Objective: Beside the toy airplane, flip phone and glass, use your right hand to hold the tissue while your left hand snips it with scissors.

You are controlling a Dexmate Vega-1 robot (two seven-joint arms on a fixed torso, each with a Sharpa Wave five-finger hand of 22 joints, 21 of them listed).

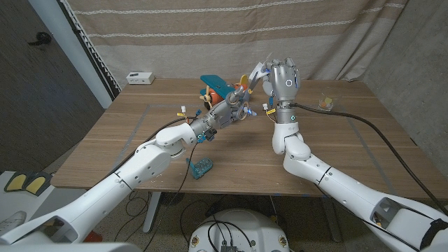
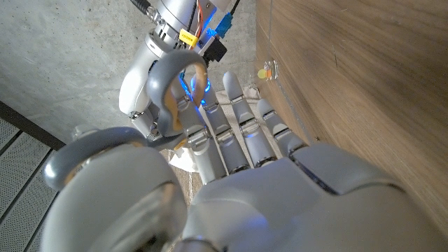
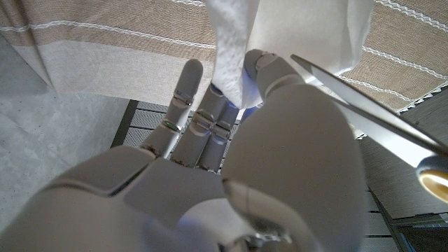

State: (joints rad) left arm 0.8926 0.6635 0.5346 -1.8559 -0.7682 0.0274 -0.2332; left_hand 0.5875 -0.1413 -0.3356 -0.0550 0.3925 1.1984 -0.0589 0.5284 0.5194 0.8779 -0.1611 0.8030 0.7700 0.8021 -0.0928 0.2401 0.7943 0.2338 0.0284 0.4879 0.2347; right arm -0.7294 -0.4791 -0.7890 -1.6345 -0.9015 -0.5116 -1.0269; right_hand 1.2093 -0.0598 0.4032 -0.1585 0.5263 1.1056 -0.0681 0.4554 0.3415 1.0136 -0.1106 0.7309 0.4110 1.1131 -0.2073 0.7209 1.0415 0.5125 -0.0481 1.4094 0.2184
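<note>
My right hand (image 1: 283,80) is raised above the table's middle and pinches a white tissue (image 1: 259,70) that hangs from its fingers (image 3: 185,91). The tissue (image 3: 280,28) drapes over the thumb in the right wrist view. My left hand (image 1: 234,105) grips scissors (image 1: 246,82) with grey and yellow handles (image 2: 178,84). Their steel blades (image 3: 364,115) point up at the tissue's edge, right beside it. A teal and orange toy airplane (image 1: 213,84) stands behind the left hand. A glass (image 1: 325,101) sits to the right. A small blue flip phone (image 1: 199,168) lies near the front edge.
A white box (image 1: 140,77) sits at the table's far left corner. A striped curtain hangs behind the wooden table (image 1: 350,140). Cables run along both arms. The glass (image 2: 266,70) is small and far off in the left wrist view.
</note>
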